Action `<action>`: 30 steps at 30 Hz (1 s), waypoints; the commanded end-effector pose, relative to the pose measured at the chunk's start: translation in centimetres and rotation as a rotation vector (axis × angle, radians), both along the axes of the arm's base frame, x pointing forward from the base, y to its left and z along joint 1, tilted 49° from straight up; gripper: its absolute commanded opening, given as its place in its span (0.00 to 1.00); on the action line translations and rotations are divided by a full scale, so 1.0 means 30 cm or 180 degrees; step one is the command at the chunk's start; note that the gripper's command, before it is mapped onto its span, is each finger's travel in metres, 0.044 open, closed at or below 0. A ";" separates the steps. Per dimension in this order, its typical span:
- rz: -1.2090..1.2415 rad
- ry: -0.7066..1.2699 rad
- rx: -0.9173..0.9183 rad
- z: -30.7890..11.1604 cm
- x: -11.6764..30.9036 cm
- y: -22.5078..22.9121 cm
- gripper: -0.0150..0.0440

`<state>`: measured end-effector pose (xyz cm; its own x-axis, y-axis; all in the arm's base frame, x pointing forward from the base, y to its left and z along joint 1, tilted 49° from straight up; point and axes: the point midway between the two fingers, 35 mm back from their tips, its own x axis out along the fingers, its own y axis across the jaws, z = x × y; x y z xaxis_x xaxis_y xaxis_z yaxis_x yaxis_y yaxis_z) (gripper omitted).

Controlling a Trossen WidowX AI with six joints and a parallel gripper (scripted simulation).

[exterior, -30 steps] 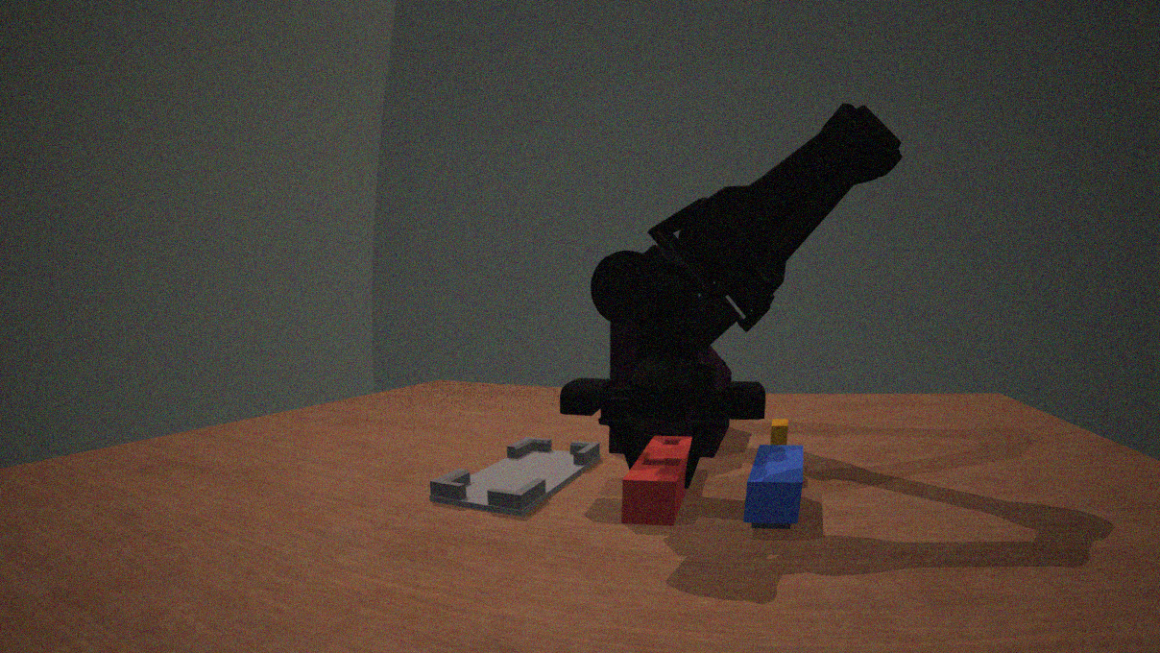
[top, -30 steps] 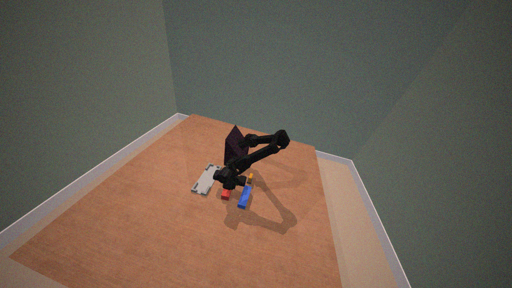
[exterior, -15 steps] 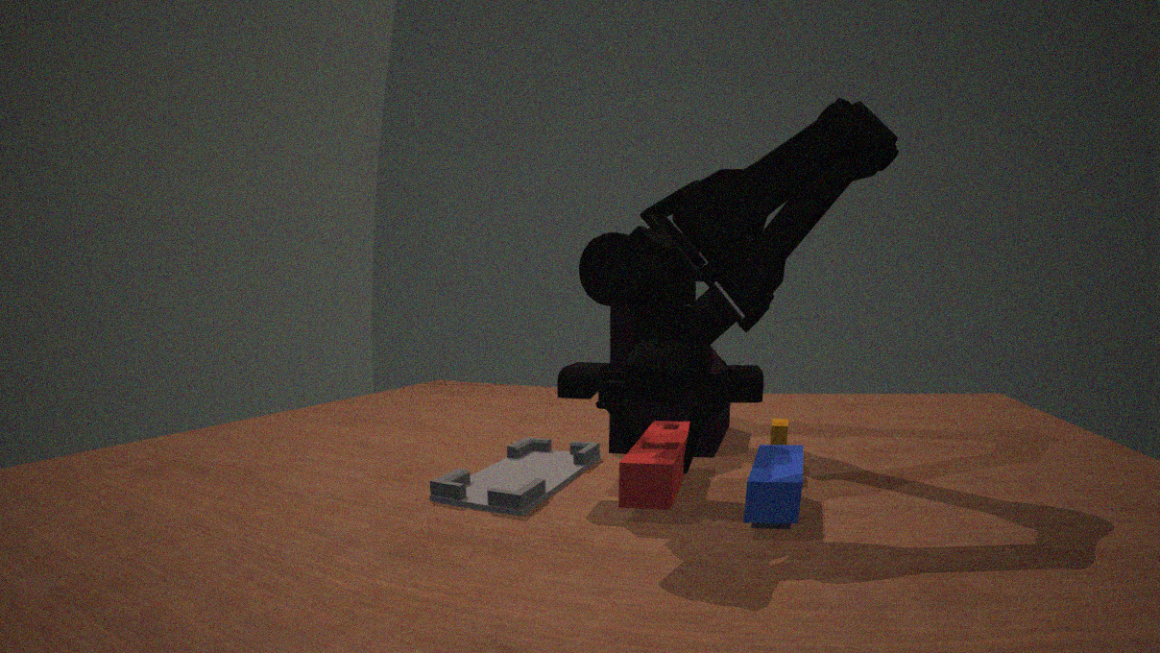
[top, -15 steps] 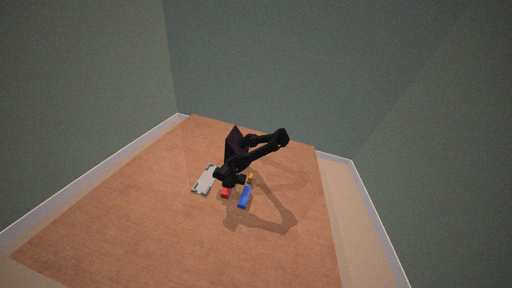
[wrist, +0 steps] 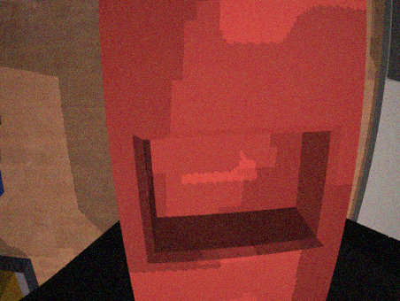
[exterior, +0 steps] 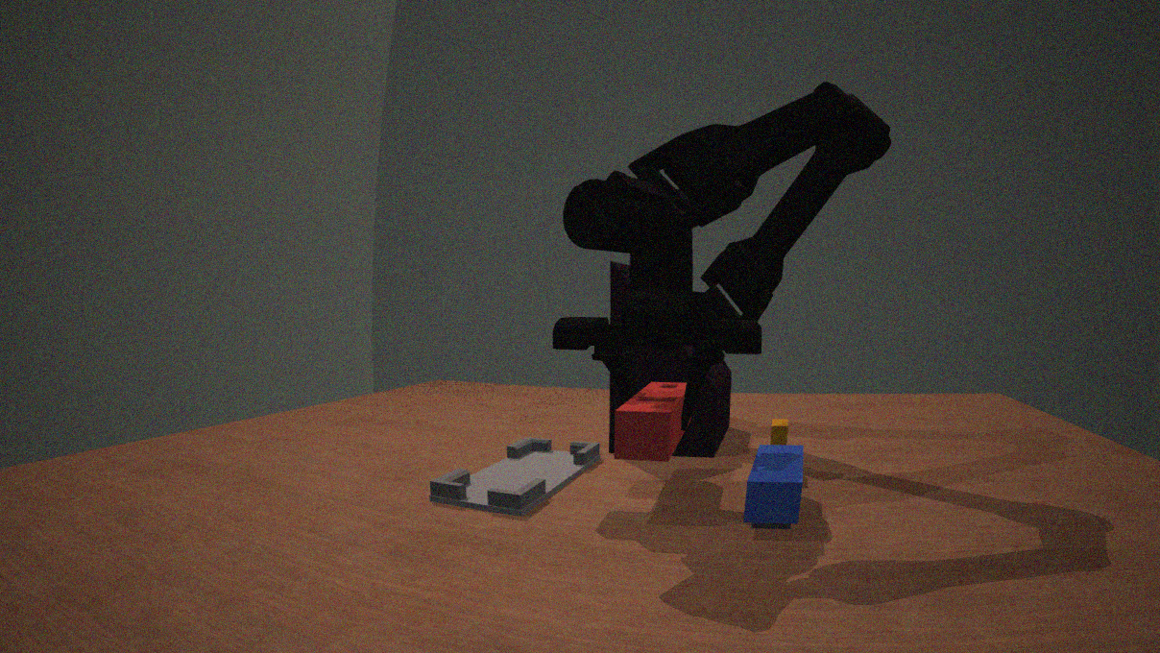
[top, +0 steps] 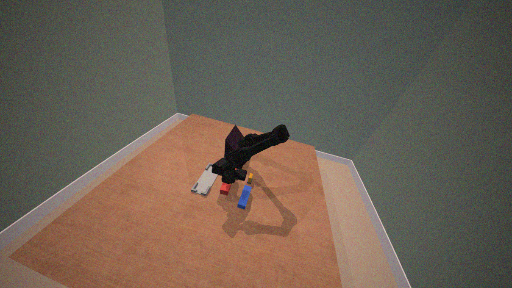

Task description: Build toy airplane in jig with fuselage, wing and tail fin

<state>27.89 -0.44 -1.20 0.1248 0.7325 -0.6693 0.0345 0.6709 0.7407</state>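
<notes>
My gripper (wrist: 219, 220) is shut on the red fuselage (top: 224, 189) (exterior: 647, 432) (wrist: 234, 88), which hangs level a little above the table in the exterior view. Its sockets face up; the larger one fills the middle of the wrist view. The grey cradle (top: 204, 182) (exterior: 527, 472) (wrist: 383, 164) is empty, just left of the fuselage in the top and exterior views and at the right edge of the wrist view. The blue wing (top: 245, 195) (exterior: 773, 495) lies right of the fuselage. The small yellow tail fin (top: 250, 176) (exterior: 779, 431) (wrist: 10, 285) stands behind the wing. The fingertips are hidden in the top and exterior views.
The wooden table (top: 143, 228) (exterior: 283, 551) carries all the parts but the fuselage. The arm's dark base (top: 233, 137) stands behind them. The cradle has raised corner walls. The arm's shadow falls across the wing's surroundings.
</notes>
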 end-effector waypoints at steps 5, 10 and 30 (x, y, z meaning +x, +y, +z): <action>0.0001 -0.0041 -0.0034 0.064 -0.006 -0.074 0.25; 0.0010 -0.0034 -0.0022 0.101 -0.019 -0.108 0.25; -0.0024 0.0052 0.0032 0.103 -0.049 -0.188 0.25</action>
<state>26.46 -5.43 2.85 0.1211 0.7417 -0.6597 0.0418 0.6602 0.7499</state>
